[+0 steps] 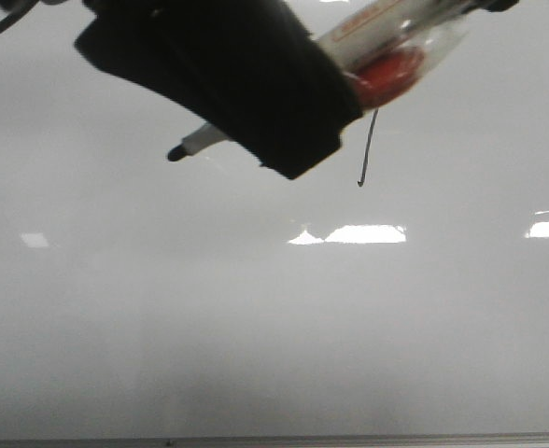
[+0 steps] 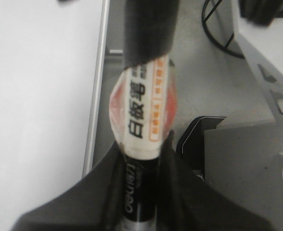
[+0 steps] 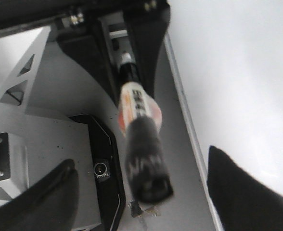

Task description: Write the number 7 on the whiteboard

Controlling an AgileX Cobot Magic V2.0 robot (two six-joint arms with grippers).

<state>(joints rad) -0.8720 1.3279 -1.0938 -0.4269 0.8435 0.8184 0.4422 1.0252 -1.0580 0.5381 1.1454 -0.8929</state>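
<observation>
Clamped in the left arm's dark pincer (image 2: 140,159) is a black-and-white marker pen (image 2: 144,108) with orange label print, its dark tip (image 1: 176,154) hanging close over the glossy pale grey whiteboard (image 1: 256,327). On the board's far half, a thin black slanting stroke of the number 7 (image 1: 367,149) shows, its top hidden behind the marker. The right arm's black pincer (image 3: 141,192) stands spread wide, holding nothing.

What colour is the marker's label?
White with black Chinese characters and an orange strip, on the whiteboard marker; clearest in the left wrist view.
</observation>
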